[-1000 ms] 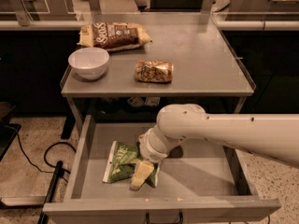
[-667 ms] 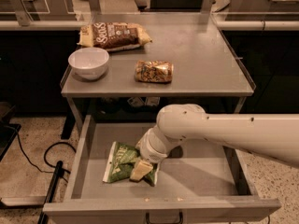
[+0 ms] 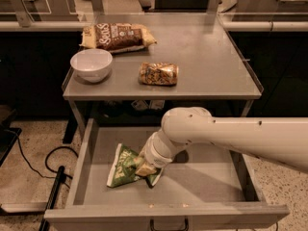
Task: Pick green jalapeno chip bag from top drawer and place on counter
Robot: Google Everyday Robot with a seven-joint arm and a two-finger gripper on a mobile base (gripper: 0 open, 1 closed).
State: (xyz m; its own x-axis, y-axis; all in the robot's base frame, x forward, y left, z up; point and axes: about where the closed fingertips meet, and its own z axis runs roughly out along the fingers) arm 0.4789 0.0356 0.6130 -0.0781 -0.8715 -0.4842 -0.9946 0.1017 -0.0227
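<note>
gripper (image 3: 146,169) | on green jalapeno chip bag (image 3: 121,166) | in top drawer (image 3: 204,182) | opening: mostly closed

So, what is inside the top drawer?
Only the green jalapeno chip bag shows in the top drawer, the gripper on it; the arm covers some floor.

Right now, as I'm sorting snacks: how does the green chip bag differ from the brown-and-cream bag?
The green jalapeno chip bag is light green; the brown-and-cream bag is dark brown with pale ends. The green bag lies in the open top drawer, the brown-and-cream bag at the back left of the counter. The gripper sits at the green bag's right edge; no gripper is near the brown-and-cream bag. Both are snack bags lying down.
</note>
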